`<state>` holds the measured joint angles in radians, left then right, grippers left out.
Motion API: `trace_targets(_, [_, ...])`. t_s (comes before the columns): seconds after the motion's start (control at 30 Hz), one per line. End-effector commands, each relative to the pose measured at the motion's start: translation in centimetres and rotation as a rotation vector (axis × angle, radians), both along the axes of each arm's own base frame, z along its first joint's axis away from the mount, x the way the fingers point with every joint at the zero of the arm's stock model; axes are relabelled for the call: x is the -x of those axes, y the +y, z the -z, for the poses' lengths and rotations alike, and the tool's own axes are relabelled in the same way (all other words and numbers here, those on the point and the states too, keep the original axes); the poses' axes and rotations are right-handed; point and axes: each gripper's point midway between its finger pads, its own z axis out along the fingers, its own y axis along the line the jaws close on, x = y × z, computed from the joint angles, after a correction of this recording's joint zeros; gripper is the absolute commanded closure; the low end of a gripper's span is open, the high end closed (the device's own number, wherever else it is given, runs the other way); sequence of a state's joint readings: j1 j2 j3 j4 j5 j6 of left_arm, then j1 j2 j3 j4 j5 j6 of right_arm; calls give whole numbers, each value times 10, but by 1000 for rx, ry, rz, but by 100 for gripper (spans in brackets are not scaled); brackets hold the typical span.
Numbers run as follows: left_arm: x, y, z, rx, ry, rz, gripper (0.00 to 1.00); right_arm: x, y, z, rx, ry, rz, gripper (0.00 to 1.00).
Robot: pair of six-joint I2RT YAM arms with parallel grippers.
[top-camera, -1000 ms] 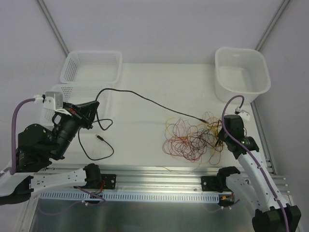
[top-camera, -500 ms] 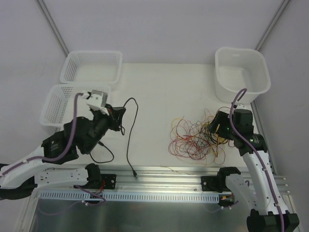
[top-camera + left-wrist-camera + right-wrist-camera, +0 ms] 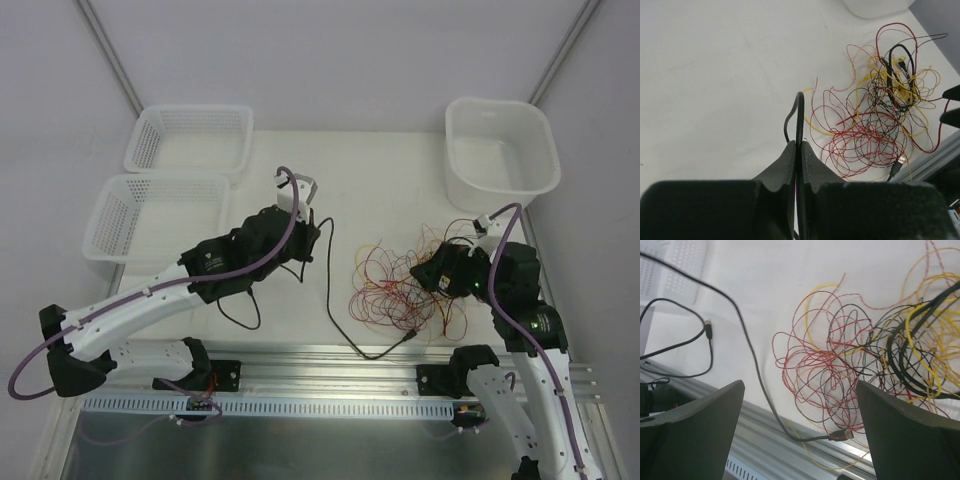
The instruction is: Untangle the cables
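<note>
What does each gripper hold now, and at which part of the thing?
The left gripper pinches the black cable somewhere along its length, not at an end. The right gripper is open and holds nothing.

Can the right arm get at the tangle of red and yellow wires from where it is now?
Probably yes. The right end effector hangs open at the edge of the tangle, which lies bare below it. The black cable held in the left end effector only skirts the near side.
</note>
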<state>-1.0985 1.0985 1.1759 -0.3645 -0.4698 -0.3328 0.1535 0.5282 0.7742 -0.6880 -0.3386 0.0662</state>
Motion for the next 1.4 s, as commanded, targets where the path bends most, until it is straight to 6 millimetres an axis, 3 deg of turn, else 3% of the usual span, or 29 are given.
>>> trace_targets(0.0, [-28,-11,2,106,67,-31,100,5,24,-17,-61,-61,-145,0])
trace_targets(0.07, [-44,-2,17,95,103,-77,100,6,28,-13,-64,-52,-162,0])
trace_targets(0.13, [-63,20,36,102,153,-170,100,9,33,-7,-58,-35,-185,0])
trace_targets(0.3, [-80,76,66,170,207,-399,100,11,53,5,-40,-9,-262,0])
trace_targets(0.37, [-79,87,84,164,234,-437,100,14,67,8,-29,-7,-313,0])
trace_targets(0.5, [-78,93,118,179,320,-469,99,10,90,17,16,14,-341,0])
trace_targets(0.63, [-72,83,143,198,415,-439,90,8,119,29,99,26,-366,0])
trace_targets(0.67, [-66,75,148,209,448,-401,87,11,137,34,121,37,-404,0])
trace_targets(0.73, [-63,70,152,226,472,-376,76,4,147,40,163,37,-361,0])
trace_targets(0.77, [-57,68,158,223,494,-356,72,6,164,43,177,38,-384,0])
trace_targets(0.87, [-44,70,160,243,510,-327,47,7,191,44,179,22,-393,0])
trace_targets(0.9, [-38,69,150,266,494,-294,39,2,200,47,197,25,-380,0])
trace_targets(0.93, [-35,70,145,276,480,-280,22,2,206,49,205,23,-384,0])
trace_targets(1.03, [-23,81,120,301,409,-260,1,-3,228,57,223,35,-385,0])
trace_targets(1.17, [-15,106,71,305,284,-284,1,-8,255,67,229,45,-395,0])
trace_targets(1.37, [0,155,17,232,98,-358,1,-17,276,110,327,123,-370,6])
